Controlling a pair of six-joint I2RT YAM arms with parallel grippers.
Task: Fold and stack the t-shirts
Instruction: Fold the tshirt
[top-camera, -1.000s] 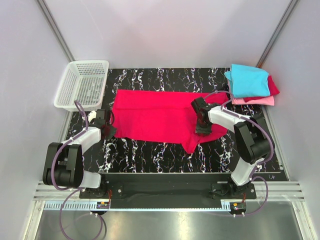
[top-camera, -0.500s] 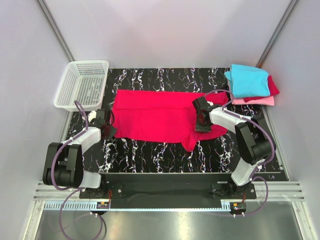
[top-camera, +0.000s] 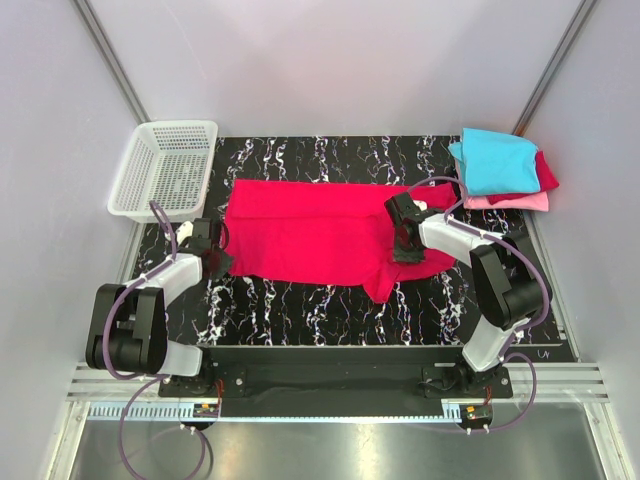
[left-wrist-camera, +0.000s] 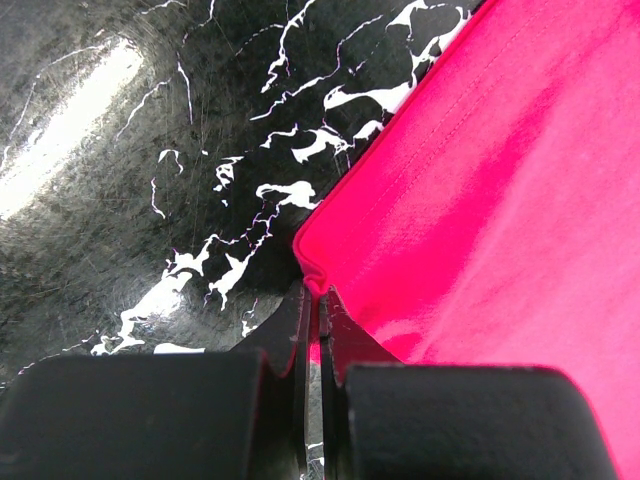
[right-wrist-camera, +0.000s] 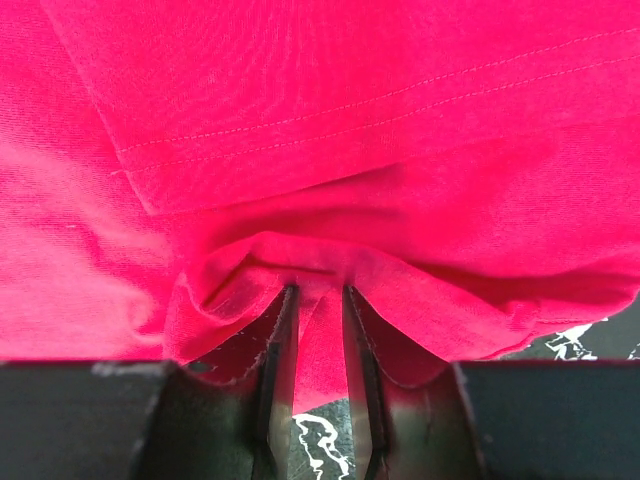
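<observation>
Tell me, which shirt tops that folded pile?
The cyan t-shirt; the dark red t-shirt and pink t-shirt lie beneath it; the crimson t-shirt lies apart.

A black marble-patterned worktop (top-camera: 320, 160) with white veining is lying inside a pale enclosure. Plain whitish-grey walls are closing it in: a back wall (top-camera: 330, 60), a left wall (top-camera: 45, 150) and a right wall (top-camera: 605, 130). A left metal post (top-camera: 110, 60) and a right metal post (top-camera: 550, 60) are slanting up the rear corners. A ribbed aluminium rail (top-camera: 570, 378) is lining the near edge, with a dull grey metal sheet (top-camera: 330, 450) showing below it. Overhead light is throwing a bright glare patch (left-wrist-camera: 70, 120) on the glossy worktop.
</observation>
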